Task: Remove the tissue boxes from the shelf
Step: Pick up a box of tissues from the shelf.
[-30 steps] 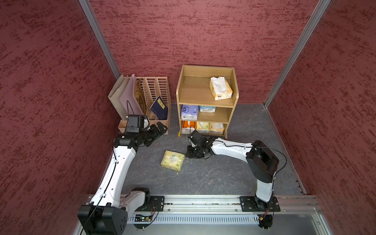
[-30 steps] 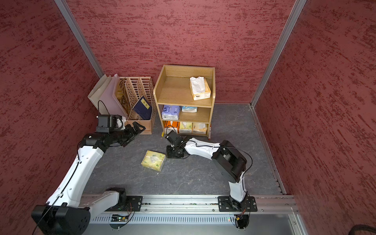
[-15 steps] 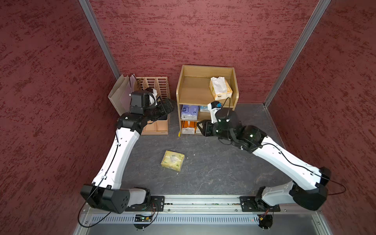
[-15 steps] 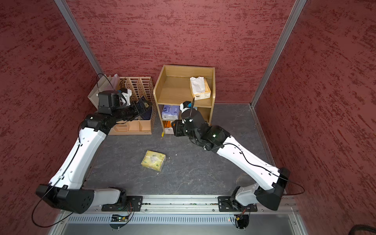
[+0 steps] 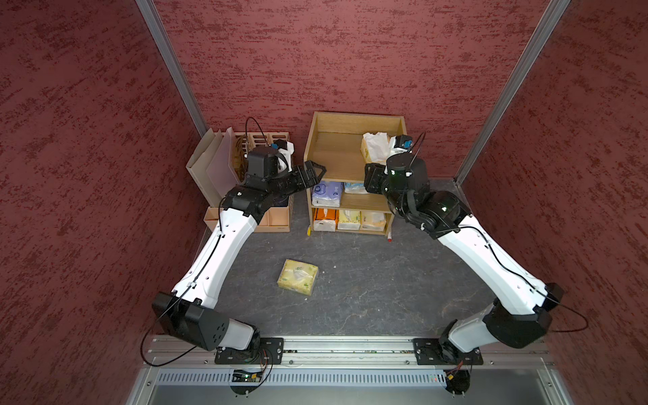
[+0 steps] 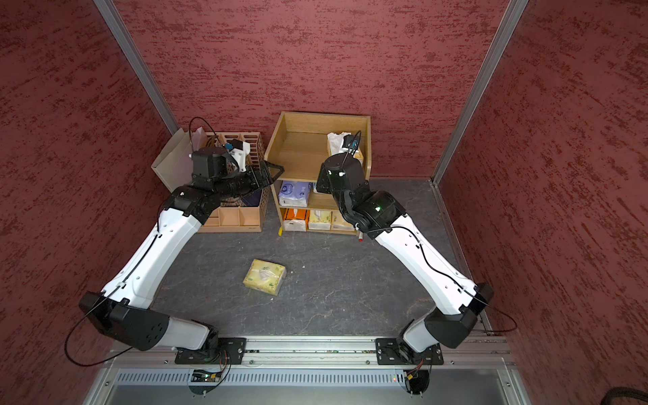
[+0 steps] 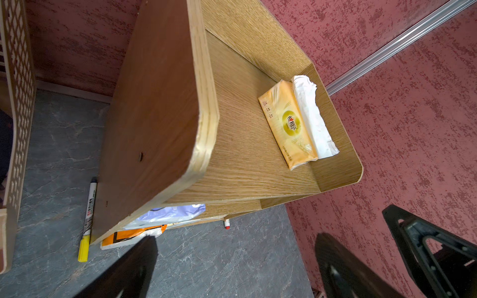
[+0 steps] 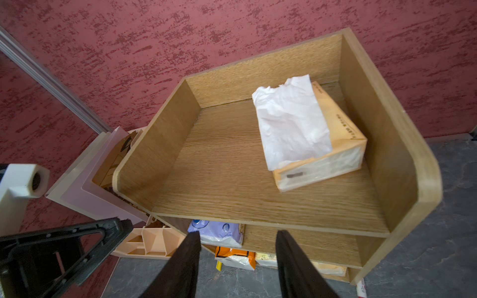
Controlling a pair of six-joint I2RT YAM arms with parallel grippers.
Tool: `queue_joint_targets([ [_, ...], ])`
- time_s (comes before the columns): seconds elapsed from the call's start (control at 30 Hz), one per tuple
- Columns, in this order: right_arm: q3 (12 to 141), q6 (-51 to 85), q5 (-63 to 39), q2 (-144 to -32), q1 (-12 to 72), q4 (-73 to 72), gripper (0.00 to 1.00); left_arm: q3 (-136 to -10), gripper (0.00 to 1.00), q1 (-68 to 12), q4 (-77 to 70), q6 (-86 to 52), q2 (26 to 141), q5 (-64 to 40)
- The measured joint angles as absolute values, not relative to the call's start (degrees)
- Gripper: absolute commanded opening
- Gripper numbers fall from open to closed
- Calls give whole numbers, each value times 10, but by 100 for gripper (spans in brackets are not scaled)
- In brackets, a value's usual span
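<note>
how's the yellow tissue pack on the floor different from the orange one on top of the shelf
The yellow pack lies on the floor, off the shelf; the orange pack sits on its top tier beside a side panel. The orange pack has white tissue sticking out; the yellow pack shows none. Both are soft, brick-shaped packs.

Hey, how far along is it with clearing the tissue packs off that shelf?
Done: one pale yellow pack lies on the floor. In hand: nothing; left gripper and right gripper hover open by the shelf. Left: tan-orange pack on top, purple pack and light blue pack mid-tier, orange pack, second yellow pack and beige pack at bottom.
</note>
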State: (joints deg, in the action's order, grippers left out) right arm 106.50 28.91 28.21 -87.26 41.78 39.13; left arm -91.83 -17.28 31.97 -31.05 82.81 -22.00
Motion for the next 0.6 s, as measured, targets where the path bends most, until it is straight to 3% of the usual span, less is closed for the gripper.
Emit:
queue_joint_targets([
  [0.6, 1146, 298, 263, -988, 351, 406, 57, -924, 100, -173, 330, -270, 830, -219],
])
